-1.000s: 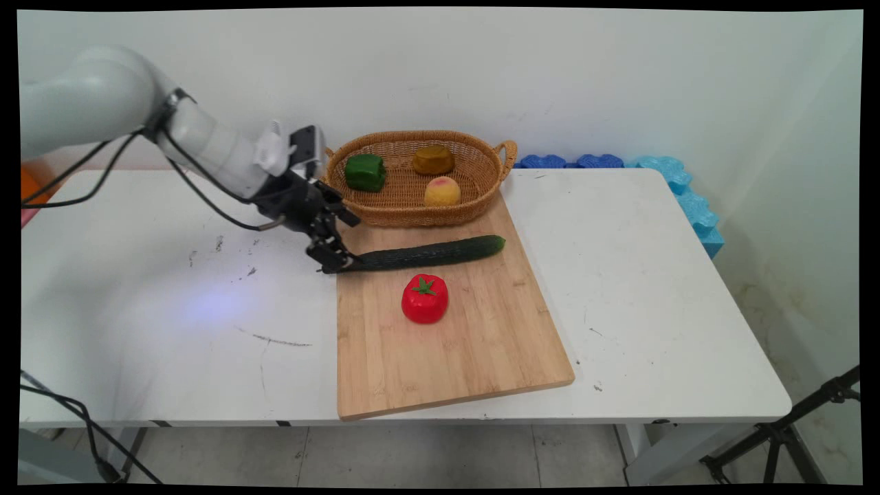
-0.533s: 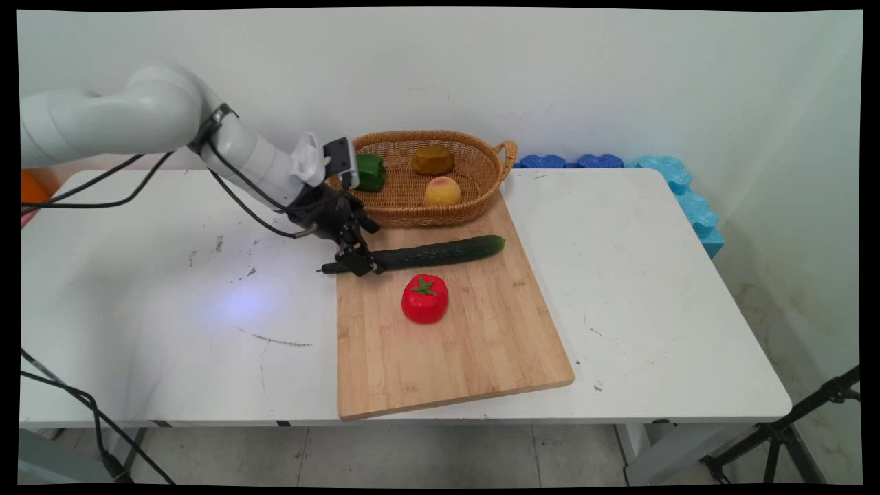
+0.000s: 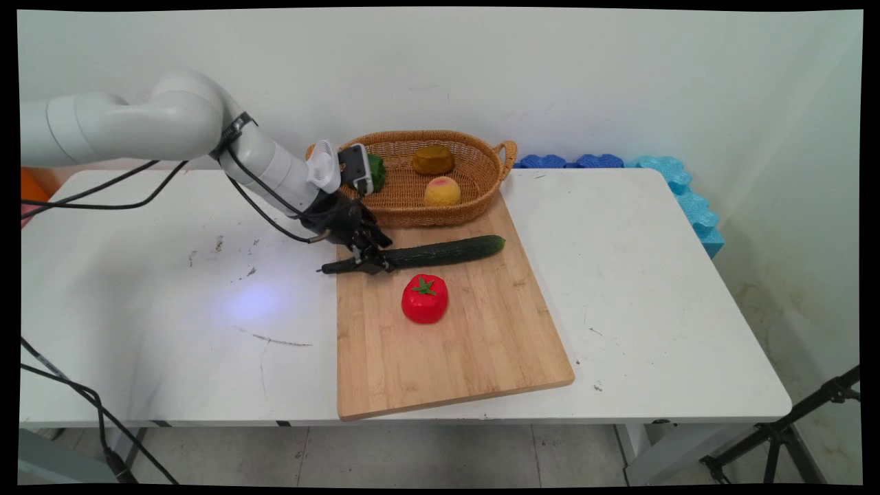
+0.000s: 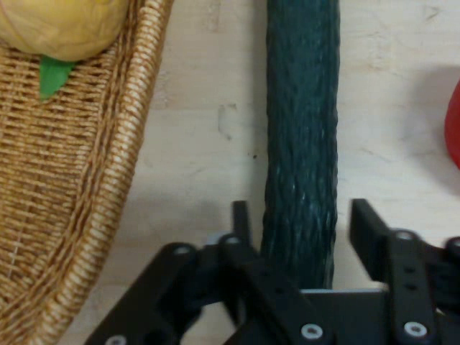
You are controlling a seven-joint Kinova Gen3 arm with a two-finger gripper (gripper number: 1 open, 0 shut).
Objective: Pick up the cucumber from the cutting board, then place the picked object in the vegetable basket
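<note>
The black two-finger gripper [image 3: 371, 261] has slid right along the long dark-green cucumber [image 3: 440, 251] since a second ago, from its stem tip to further up the shaft. The fingers [image 4: 368, 228] stand apart, straddling the cucumber, probably not yet squeezing it. The cucumber lies unmoved across the top of the wooden cutting board [image 3: 447, 344], between the oval wicker basket [image 3: 412, 210] and the red toy tomato [image 3: 425, 298].

A wicker basket [image 3: 474, 199] walls off the cucumber's far side, a red tomato [image 3: 425, 299] crowds its near side.
</note>
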